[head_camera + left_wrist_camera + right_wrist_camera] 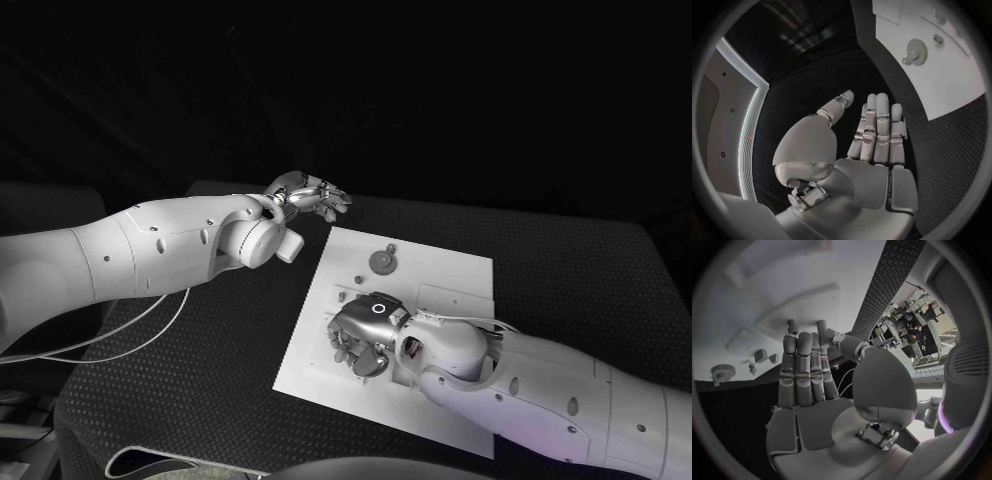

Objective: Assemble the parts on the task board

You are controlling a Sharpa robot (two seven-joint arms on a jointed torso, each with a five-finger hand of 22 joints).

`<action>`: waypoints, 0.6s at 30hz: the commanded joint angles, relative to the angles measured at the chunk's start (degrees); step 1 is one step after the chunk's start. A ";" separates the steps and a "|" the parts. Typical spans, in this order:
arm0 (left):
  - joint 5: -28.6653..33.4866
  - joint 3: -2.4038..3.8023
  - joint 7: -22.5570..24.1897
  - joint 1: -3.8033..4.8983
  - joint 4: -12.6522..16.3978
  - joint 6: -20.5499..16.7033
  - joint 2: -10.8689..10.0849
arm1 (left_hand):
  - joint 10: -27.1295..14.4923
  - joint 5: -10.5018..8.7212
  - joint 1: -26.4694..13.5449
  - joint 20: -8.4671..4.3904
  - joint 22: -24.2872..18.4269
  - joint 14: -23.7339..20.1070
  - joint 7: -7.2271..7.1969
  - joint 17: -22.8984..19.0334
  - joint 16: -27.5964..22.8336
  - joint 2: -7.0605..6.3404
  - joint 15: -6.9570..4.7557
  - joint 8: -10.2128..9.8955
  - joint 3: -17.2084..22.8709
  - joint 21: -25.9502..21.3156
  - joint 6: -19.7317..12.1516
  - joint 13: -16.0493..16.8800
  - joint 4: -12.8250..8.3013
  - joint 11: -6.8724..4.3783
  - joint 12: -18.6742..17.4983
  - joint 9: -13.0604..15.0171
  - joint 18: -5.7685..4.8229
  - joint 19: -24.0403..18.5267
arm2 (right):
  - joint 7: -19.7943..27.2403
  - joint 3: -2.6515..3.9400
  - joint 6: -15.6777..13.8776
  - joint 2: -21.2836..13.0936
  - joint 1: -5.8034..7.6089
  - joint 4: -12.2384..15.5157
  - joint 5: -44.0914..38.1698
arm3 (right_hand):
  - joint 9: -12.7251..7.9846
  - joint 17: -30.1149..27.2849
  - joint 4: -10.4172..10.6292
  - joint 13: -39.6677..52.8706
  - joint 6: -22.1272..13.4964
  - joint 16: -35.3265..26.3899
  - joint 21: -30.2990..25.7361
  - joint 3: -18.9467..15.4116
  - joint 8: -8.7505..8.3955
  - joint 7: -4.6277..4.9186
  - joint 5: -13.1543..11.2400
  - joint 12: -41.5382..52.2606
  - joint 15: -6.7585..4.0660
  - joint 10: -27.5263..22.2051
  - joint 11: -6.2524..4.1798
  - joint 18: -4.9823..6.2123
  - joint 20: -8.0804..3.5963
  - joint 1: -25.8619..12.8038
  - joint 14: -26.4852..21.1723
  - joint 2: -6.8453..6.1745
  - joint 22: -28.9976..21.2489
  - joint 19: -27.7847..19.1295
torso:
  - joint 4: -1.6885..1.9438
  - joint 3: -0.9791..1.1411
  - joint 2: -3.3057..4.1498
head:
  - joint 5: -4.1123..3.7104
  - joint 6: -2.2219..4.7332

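Task board (433,275) sits mid-table with a grey gear part (382,261) near its far end. Right hand (362,333) hovers over the board's middle, fingers straight and together, holding a small peg. Left hand (310,195) is off the board's far-left corner, fingers extended, empty.

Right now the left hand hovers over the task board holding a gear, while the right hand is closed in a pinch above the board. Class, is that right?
Not quite. The left hand holds nothing; the left wrist view shows its fingers straight and empty, off the task board, with the gear lying on the board. The right hand is closed in a pinch above it.
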 commanded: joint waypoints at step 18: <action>0.21 0.03 0.40 0.07 0.15 0.67 0.12 | -0.35 0.19 0.39 -1.30 0.08 0.30 -0.10 0.12 -0.44 0.07 -0.07 0.41 -0.27 -0.38 -0.32 0.08 -0.16 0.09 0.08 -0.08 -0.72 0.55 | 0.66 -1.18 -0.22 0.66 -0.18 -0.48 0.37 | 1.33 -0.20 -0.97 0.32 -0.52 -0.31 0.24 0.18 -0.60 0.39 0.49 -0.45 0.02 -0.88 0.54 0.67 0.10 -1.38 -0.03 0.30 1.06 -0.36 | 0.01 -0.03 -0.01 | 0.12 -0.25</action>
